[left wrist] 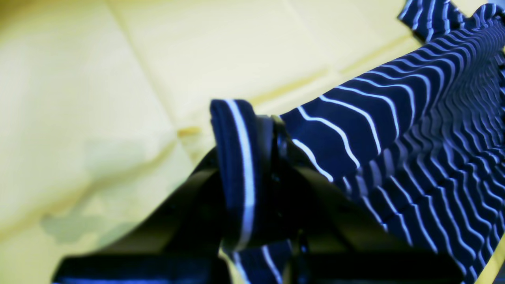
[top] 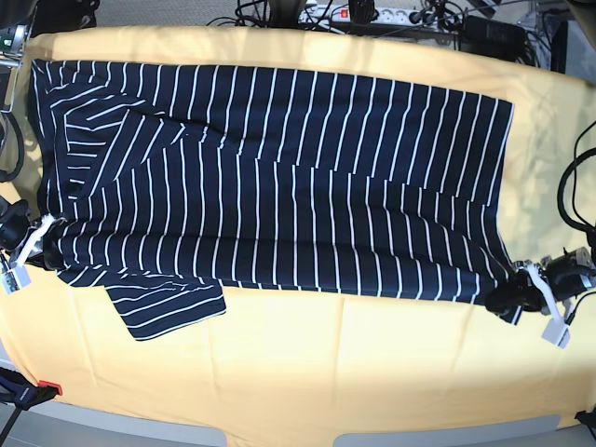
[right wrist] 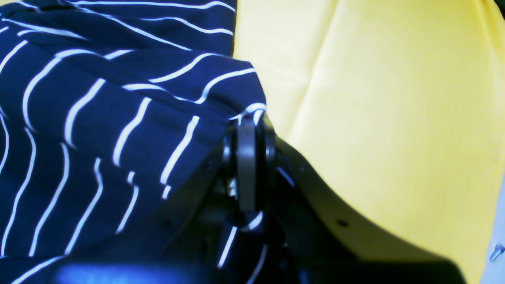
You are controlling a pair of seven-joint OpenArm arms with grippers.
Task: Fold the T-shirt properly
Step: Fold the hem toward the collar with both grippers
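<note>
The navy T-shirt with thin white stripes lies spread wide across the yellow cloth, its near half doubled over. One sleeve sticks out toward the front left. In the base view my left gripper is at the shirt's near right corner, and the left wrist view shows the left gripper shut on a bunched edge of the striped fabric. My right gripper is at the shirt's left edge. In the right wrist view the right gripper is pinched on a corner of the shirt.
The yellow-orange cloth covers the whole table, creased in squares. Cables and a power strip run along the far edge. The table's curved front edge is near the bottom of the base view.
</note>
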